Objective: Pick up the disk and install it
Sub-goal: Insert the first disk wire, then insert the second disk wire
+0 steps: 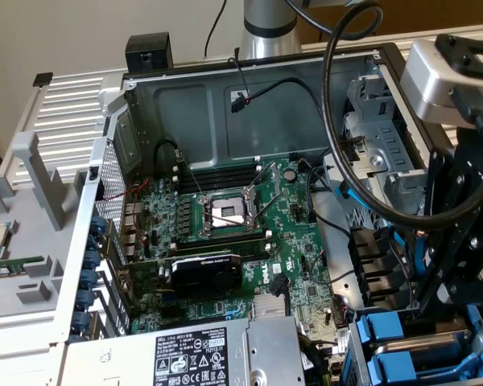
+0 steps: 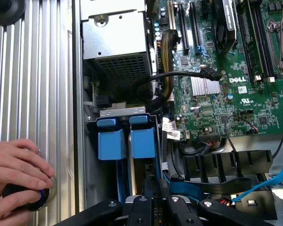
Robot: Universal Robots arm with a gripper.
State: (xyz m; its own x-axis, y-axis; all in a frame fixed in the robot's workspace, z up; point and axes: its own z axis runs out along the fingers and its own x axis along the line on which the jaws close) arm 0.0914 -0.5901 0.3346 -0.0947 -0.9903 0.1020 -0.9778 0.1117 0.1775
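Observation:
My gripper (image 2: 153, 189) hangs over the drive bay at the corner of the open computer case, with its black fingers drawn close together. No disk can be seen between them. They stand just beside two blue tray handles (image 2: 111, 143) (image 2: 142, 141) that sit in the bay. In the exterior view the gripper (image 1: 435, 273) is at the right, a blue cable runs down beside it, and the blue trays (image 1: 386, 338) lie below.
A person's hand (image 2: 14, 169) rests on a black knob (image 2: 37, 198) on the ribbed silver panel outside the case. The silver power-supply box (image 1: 193, 354) borders the bay. A thick black cable (image 1: 338, 145) loops over the motherboard (image 1: 225, 233), and black plastic dividers (image 2: 226, 165) stand close by.

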